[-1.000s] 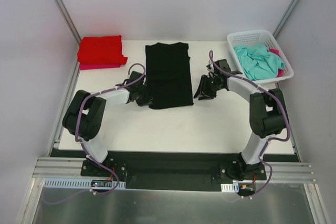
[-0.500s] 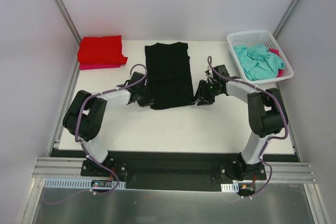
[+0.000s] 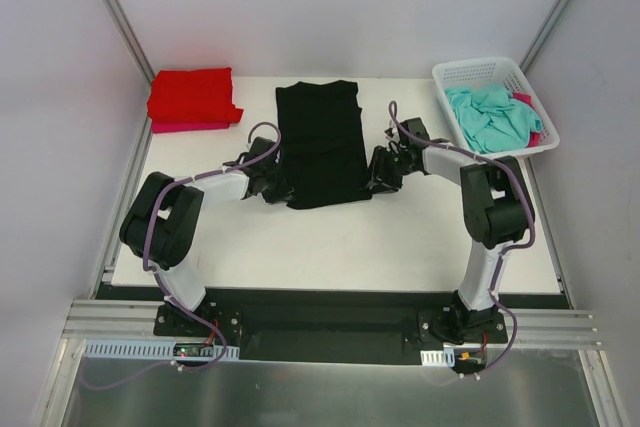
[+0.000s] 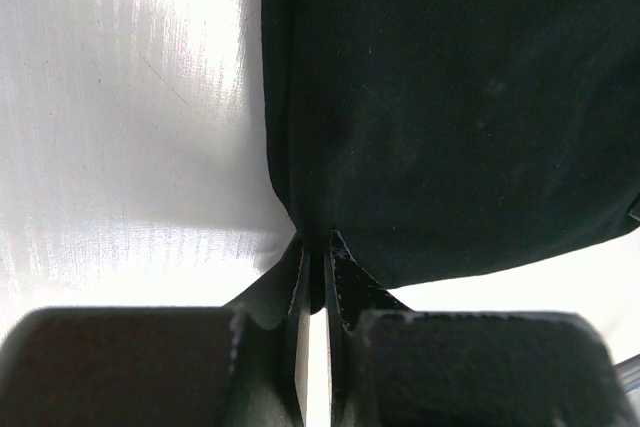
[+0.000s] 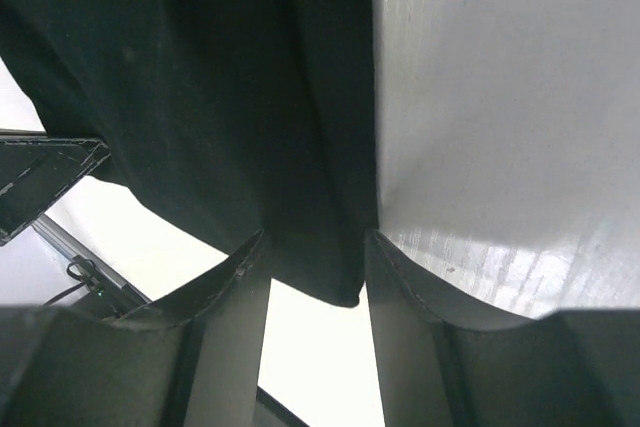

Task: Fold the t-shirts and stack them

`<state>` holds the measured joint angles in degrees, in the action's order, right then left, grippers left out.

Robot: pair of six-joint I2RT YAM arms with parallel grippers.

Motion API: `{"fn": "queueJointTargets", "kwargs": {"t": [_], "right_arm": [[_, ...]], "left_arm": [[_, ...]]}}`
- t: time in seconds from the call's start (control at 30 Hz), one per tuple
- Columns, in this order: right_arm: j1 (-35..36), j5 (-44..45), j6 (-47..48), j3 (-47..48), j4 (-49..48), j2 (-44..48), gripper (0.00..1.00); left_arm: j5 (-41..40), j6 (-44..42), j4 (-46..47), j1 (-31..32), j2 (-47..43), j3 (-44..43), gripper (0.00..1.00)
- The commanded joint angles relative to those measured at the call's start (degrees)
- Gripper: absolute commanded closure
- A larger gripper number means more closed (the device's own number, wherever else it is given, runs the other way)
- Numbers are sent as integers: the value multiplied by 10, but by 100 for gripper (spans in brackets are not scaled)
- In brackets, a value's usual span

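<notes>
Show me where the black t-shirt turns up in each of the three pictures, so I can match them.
Top external: the black t-shirt lies flat in the middle of the white table.
Left wrist: it fills the upper right, with its corner pinched in the shut left gripper.
Right wrist: it fills the upper left, with its corner inside the open right gripper.
Shared landmark: the white table bordering the shirt's edge.

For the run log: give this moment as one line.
left gripper: shut on black t-shirt near corner | right gripper: open, straddling opposite near corner | black t-shirt: lying flat

White mesh basket (image 3: 470, 69) at far right, white table (image 3: 330, 242); grey walls (image 3: 330, 7)
</notes>
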<state>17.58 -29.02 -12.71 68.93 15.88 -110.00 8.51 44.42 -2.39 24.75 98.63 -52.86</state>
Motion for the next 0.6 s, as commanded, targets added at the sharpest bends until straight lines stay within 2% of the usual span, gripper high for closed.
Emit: {"fn": "queueJointTargets", "kwargs": {"t": [0.0,0.17,0.27,0.3,0.37,0.43,0.57], "right_arm": [[14,-17,-18,17,-20,-12,55],[25,-11,-28,-3,-30,-8,57],[28,-12,-38,-23,-41,1,62],[30,-12,-39,-27,-44,4,65],[32,-10,-42,-35,-48,13,80],[32,-9,-43,-42,-46,21,99],[32,-2,-28,-53,-16,55,99]], "left_arm": [[5,6,-16,5,0,-9,100],[6,9,-16,5,4,-12,100],[7,12,-16,5,6,-12,100],[7,12,-16,6,7,-12,100],[8,14,-14,6,6,-11,100],[10,13,-15,6,2,-7,100],[12,11,-16,7,-18,13,100]]}}
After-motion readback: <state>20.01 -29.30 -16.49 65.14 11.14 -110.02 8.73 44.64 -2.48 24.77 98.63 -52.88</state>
